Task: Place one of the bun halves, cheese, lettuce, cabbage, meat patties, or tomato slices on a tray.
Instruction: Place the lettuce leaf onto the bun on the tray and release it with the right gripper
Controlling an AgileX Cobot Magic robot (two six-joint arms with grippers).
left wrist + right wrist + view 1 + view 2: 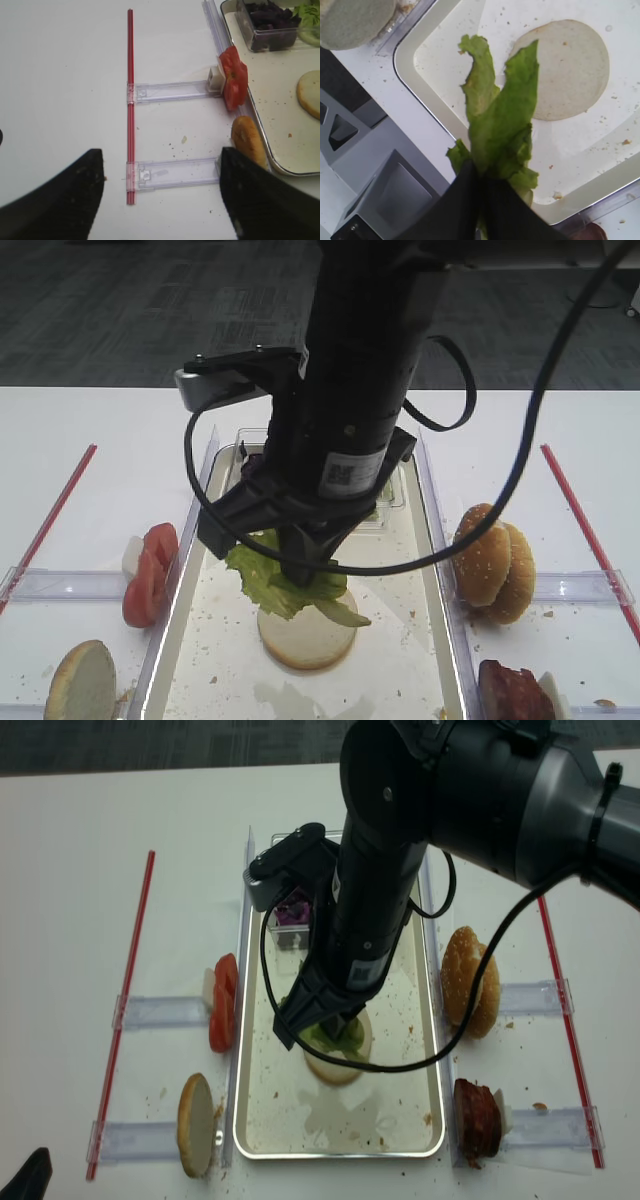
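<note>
From the high view, my right claw (300,575) is dangling the lettuce (275,580) just above the bun half (307,637) on the tray (420,660). At my wrist, I am pinching the leaf tight; releasing it remains.

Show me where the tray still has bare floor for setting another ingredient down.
Free: the tray floor between the bun half and the near rim, and the strips along both long rims beside it. Crowded: the far end, where the cabbage tub sits, and the middle, where the right end effector holds lettuce over the bun half.
</note>
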